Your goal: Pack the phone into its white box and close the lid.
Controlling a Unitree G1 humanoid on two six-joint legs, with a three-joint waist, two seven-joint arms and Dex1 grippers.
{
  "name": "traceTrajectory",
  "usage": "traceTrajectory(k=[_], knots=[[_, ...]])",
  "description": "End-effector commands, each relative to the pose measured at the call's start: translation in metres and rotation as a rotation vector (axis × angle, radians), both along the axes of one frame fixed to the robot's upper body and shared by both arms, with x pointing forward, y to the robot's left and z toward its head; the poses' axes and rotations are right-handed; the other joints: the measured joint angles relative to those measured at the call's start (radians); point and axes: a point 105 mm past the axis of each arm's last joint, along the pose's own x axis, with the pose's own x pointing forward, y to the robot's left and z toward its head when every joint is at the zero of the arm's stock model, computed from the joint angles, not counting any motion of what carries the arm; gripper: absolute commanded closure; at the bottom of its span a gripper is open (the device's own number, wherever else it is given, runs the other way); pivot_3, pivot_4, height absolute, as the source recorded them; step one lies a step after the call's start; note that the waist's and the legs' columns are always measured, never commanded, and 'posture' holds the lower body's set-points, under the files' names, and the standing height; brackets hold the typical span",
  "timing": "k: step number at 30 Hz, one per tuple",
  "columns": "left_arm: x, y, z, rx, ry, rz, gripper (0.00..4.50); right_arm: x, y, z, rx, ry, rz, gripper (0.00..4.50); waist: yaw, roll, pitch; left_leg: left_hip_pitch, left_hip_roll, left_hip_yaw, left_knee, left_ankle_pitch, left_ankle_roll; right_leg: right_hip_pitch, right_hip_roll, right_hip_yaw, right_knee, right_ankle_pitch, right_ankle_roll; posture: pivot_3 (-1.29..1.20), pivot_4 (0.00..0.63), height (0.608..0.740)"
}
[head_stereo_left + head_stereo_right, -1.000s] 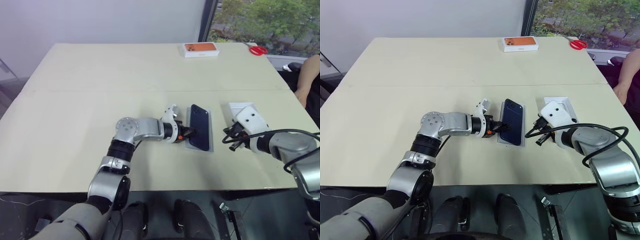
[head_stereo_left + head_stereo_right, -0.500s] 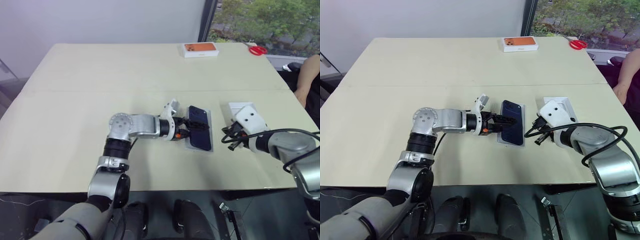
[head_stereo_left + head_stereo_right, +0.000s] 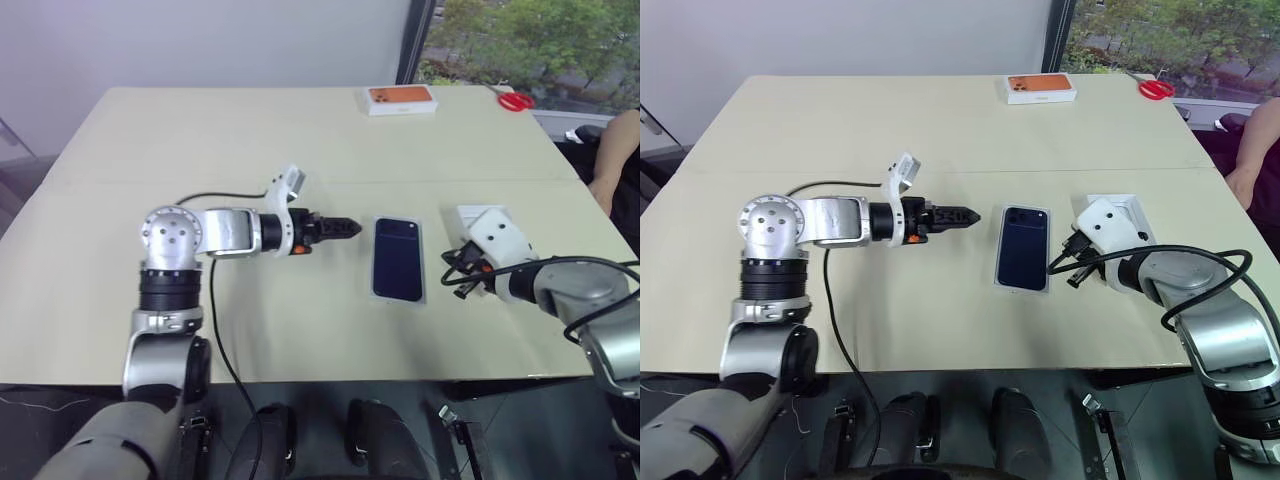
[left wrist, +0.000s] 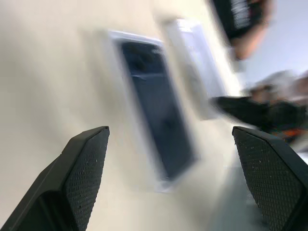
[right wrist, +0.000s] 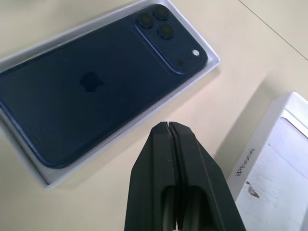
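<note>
Right wrist view shows my right gripper (image 5: 169, 126) pressed shut beside the phone (image 5: 101, 91) lying camera-up in the white box (image 5: 29, 166); head view shows my left gripper (image 3: 352, 227) spread wide, empty.

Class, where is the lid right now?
In the head views the lid rests open side up on the table, on the robot's right, just beyond the right gripper and beside the boxed phone.

Table (image 3: 200, 140) layout: the phone (image 3: 397, 257) lies in the white box (image 3: 420, 262) at centre, the lid (image 3: 478, 222) at its three o'clock, a second box (image 3: 401, 100) toward twelve o'clock.
</note>
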Motion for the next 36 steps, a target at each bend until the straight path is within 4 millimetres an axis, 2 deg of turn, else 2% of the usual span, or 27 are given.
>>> traceTrajectory(k=[1,4,6,8,11,14,21,25,28,36], knots=[[-0.007,-0.008,-0.013,0.151,-0.216,-0.085,1.01,0.006,-0.004,0.007,-0.013,-0.037,-0.033,4.50,0.001,0.000,0.000,0.000,0.000,0.000,0.000,0.000,0.000,0.000,0.000,0.000,0.000,0.000,0.000,0.00,0.150,0.740],[-0.013,-0.011,-0.037,0.325,-0.328,-0.188,2.53,0.009,-0.007,0.004,0.013,-0.016,-0.070,4.50,0.004,0.000,0.000,0.000,0.000,0.000,0.000,0.000,0.000,0.000,0.000,0.000,-0.001,-0.001,-0.002,0.00,0.150,0.740],[-0.012,-0.015,-0.043,0.361,-0.370,-0.227,3.61,0.010,-0.006,0.002,0.019,-0.006,-0.075,4.50,0.005,0.000,0.000,-0.001,0.000,0.000,0.000,-0.002,0.004,0.000,0.000,0.000,-0.002,-0.002,-0.004,0.00,0.150,0.740],[-0.009,-0.023,-0.045,0.353,-0.387,-0.256,4.43,0.012,-0.004,-0.001,0.021,0.004,-0.077,4.50,0.003,0.000,0.000,-0.002,0.000,0.000,0.001,-0.003,0.005,0.000,0.000,0.000,-0.003,-0.002,-0.003,0.00,0.150,0.740],[-0.007,-0.038,-0.056,0.399,-0.406,-0.335,4.43,0.015,0.001,-0.012,0.017,0.040,-0.105,4.50,0.002,0.000,0.000,-0.002,0.000,0.000,0.001,-0.003,0.006,0.000,0.000,0.000,-0.003,0.000,-0.001,0.00,0.150,0.740],[-0.011,-0.051,-0.060,0.365,-0.382,-0.413,4.43,0.017,0.004,-0.021,-0.011,0.056,-0.112,4.50,0.001,0.000,0.000,-0.002,0.000,0.000,0.001,-0.003,0.007,0.000,0.000,0.000,-0.002,0.000,0.000,0.00,0.150,0.740],[-0.025,-0.075,-0.066,0.328,-0.321,-0.553,4.43,0.015,0.025,-0.030,0.018,0.094,-0.043,4.50,0.000,0.000,0.000,-0.002,0.000,0.000,0.002,-0.004,0.008,0.000,0.000,0.000,0.000,0.000,0.000,0.00,0.150,0.740],[-0.033,-0.078,-0.065,0.307,-0.306,-0.594,4.43,0.011,0.031,-0.031,0.024,0.106,-0.006,4.50,0.000,0.000,0.000,-0.002,0.001,0.000,0.006,-0.005,0.011,0.000,0.001,0.000,0.002,0.000,0.001,0.00,0.150,0.740],[-0.045,-0.079,-0.064,0.282,-0.283,-0.657,4.43,0.004,0.038,-0.032,0.034,0.128,0.045,4.50,-0.001,0.000,0.000,-0.003,0.002,0.000,0.013,-0.008,0.015,0.000,0.001,0.000,0.007,-0.001,0.002,0.00,0.150,0.740],[-0.055,-0.073,-0.062,0.276,-0.257,-0.685,4.43,-0.014,0.048,-0.035,0.022,0.168,0.130,4.50,0.000,0.000,0.000,-0.003,0.001,0.000,0.014,-0.008,0.015,0.000,0.000,0.000,0.008,-0.001,0.003,0.00,0.150,0.740]])
